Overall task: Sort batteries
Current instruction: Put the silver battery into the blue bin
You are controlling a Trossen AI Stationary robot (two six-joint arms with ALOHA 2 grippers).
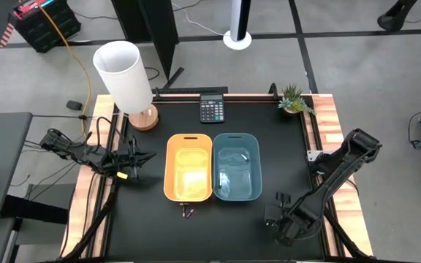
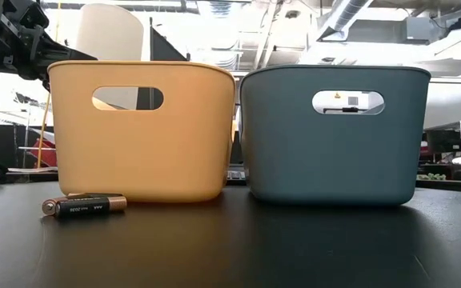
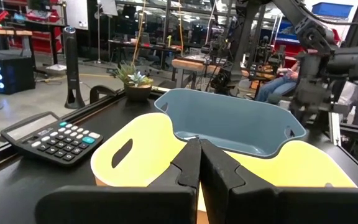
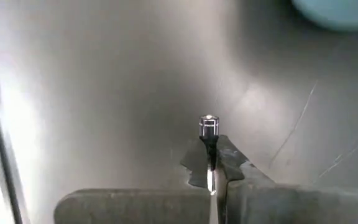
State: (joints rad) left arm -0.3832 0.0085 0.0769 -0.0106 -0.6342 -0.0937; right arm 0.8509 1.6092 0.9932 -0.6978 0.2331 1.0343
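Sitting side by side in the middle of the black tabletop (image 1: 145,226) are two plastic bins with handle slots, their long walls touching: a yellow-orange bin (image 1: 188,166) on the left arm's side and a slate-blue bin (image 1: 236,166) on the right arm's side. Lying in the blue bin near its far end is one small pale cylinder (image 1: 245,155); the orange bin's floor is showing only glare, and what it is holding cannot be told.

Lying on the tabletop just in front of the orange bin's near wall are dark, coppery-ended slim batteries (image 2: 84,206), flat on their sides, with their long axes running along that wall.

The right gripper (image 4: 211,158) is hovering near the front right of the tabletop, well apart from the bins, and is pinching a slim silvery battery (image 4: 209,126) between nearly closed fingers; the battery's long axis is running along the fingers, its capped end sticking out past the tips.

The left gripper (image 3: 199,163) is waiting at the left edge of the tabletop with its fingers pressed together, holding nothing.
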